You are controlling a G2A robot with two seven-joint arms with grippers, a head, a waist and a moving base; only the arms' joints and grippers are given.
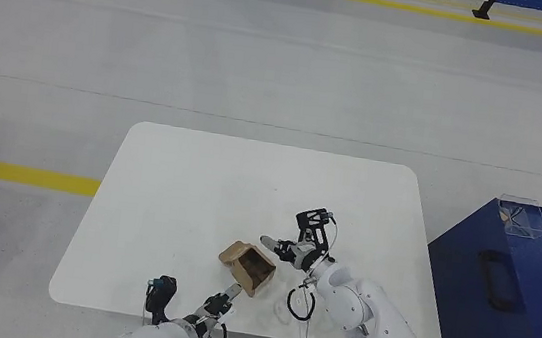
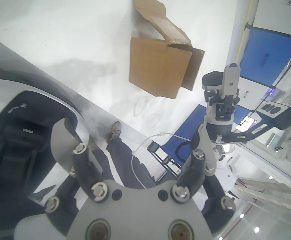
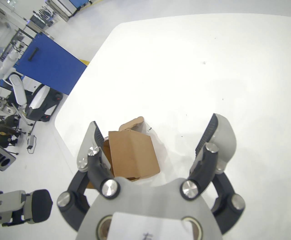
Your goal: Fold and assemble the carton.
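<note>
A small brown carton stands upright near the front edge of the white table, one end open with loose flaps. My right gripper is just right of it, open. In the right wrist view the carton sits between the open gripper fingers, close to one finger. My left gripper is at the table's front edge, a little short of the carton, open and holding nothing. In the left wrist view the carton lies ahead of the open gripper, with the right gripper beside it.
A blue cabinet stands right of the table with a clear plastic box on it. A looped black cable hangs by the right arm near the front edge. The table's far half is bare.
</note>
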